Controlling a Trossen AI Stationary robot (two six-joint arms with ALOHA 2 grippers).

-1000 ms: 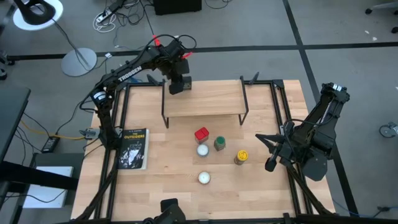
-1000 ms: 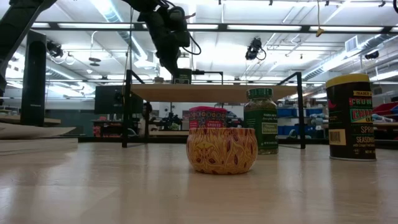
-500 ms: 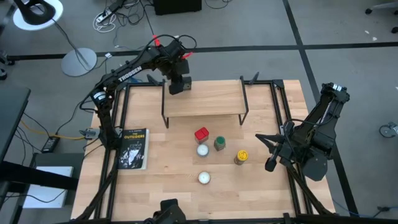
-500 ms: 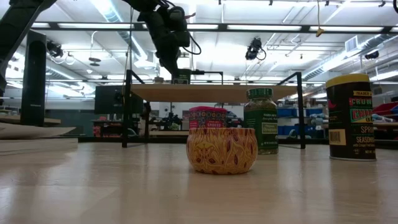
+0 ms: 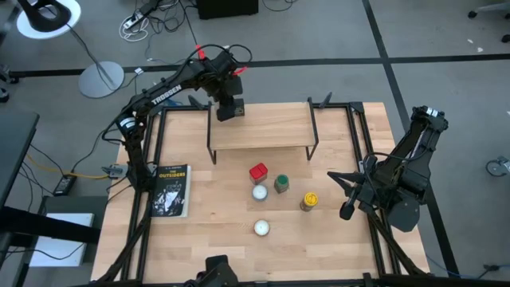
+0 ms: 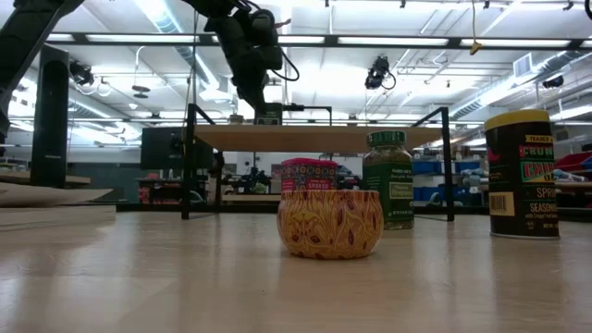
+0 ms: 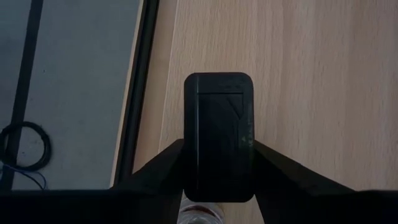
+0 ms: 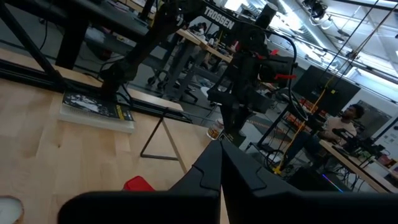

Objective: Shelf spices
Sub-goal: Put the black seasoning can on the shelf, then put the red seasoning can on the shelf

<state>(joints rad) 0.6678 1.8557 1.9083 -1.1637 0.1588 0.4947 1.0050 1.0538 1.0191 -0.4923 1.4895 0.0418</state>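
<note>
We see the left gripper (image 5: 225, 110) clamping the tin (image 7: 219, 146) over the shelf's (image 5: 271, 127) ten-o'clock corner; right gripper (image 5: 347, 209) closed at four o'clock.

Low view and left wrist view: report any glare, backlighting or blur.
Low view: bright ceiling strip lights backlight the shelf, and the near tabletop is soft. Left wrist view: even light, no glare; the dark square tin is sharp between the left end effector fingers.
</note>
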